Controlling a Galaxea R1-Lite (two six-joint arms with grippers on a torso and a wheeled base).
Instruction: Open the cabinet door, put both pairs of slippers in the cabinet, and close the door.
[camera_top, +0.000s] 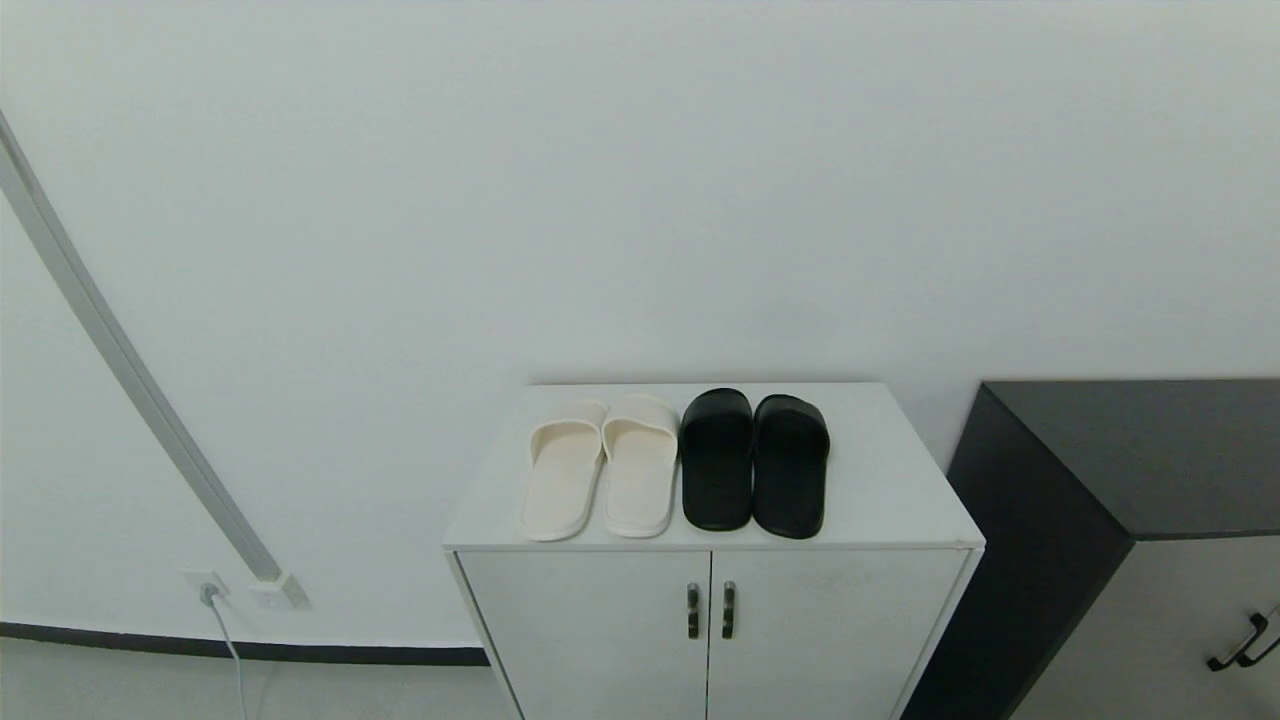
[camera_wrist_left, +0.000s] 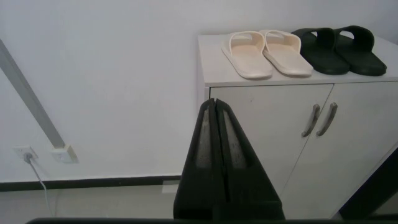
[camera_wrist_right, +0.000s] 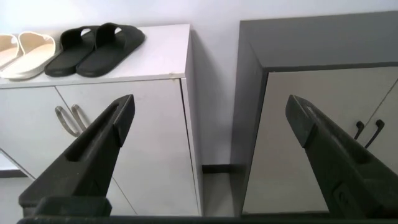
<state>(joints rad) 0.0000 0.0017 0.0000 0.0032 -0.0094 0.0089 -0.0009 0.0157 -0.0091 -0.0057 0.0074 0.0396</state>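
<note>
The white cabinet (camera_top: 820, 640) ran off the head view's edge at 6 o'clock, its inside hidden behind the shut doors (camera_top: 590, 640). The dark cabinet (camera_top: 1040, 540), at 3 o'clock from it, was cut off too.

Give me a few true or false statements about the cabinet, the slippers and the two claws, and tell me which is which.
1. Both doors of the white cabinet are shut. True.
2. The black slippers are inside the cabinet. False: they lie on top of it.
3. The cream slippers lie right beside the black pair, toward the robot's left. True.
4. The left claw is wide open. False: its fingers are pressed together.
5. The right claw grips a door handle. False: it is open, holds nothing and is apart from the handles.
</note>
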